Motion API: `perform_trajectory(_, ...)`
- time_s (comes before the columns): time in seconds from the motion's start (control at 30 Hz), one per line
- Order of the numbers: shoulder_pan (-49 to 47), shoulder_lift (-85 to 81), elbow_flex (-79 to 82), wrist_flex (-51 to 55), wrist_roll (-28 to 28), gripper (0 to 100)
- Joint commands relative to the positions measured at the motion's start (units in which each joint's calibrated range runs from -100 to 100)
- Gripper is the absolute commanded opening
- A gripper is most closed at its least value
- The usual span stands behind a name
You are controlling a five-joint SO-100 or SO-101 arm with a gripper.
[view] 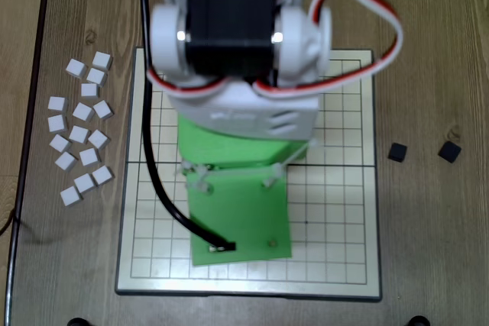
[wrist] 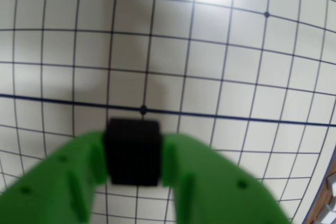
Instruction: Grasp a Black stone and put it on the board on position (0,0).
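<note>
- Hand (wrist: 134, 153) is clenching the Black stone (wrist: 133, 151) btwn its two green fingers (wrist: 79, 177) in the wrist view; the fingers are pressing on the stone's left and right flat faces, and its top edge is showing clear of them.
- Stone is hanging over the board (wrist: 236, 66), just below the dotted crossing on the dark seam line, position (0,0) (wrist: 143, 110), as the wrist view shows it. Can't tell whether it's touching the board yet.
- In the overhead view the arm is covering the board's (view: 336, 250) middle, so stone and centre dot are hidden there; two more black stones (view: 396, 152) are lying on the desk (view: 428, 250) right of the board, and white cubes (view: 80, 135) are scattered at left.
- Handling, judging by looks: small, stiff, matte block, prob. light; flat parallel sides are giving the fingers good seating, so the side-to-side grip looks right and slip seems unlikely.
- Not fragile-looking, so grip force isn't a worry; being so light, it could be skidding or tipping on the glossy board if let go from any height or nudged while opening.
- Best approach, I'd say: keep hold on the two opposite faces, centre it over the dot, lower till it's resting, then open.
</note>
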Motion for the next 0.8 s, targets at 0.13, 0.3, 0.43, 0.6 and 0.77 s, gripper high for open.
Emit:
perform_trajectory(0.13, 1.2, -2.4, 4.9, -3.6, 0.1, 6)
perform_trajectory(0.3, 1.3, -2.7, 8.2, -5.9, 0.0, 6)
perform_trajectory(0.43, 1.5, -2.7, 9.9, -7.6, 0.0, 6)
perform_trajectory(0.6, 1.8, -2.6, 11.6, -9.2, 0.2, 6)
perform_trajectory(0.77, 2.1, -2.4, 12.4, -9.9, 0.2, 6)
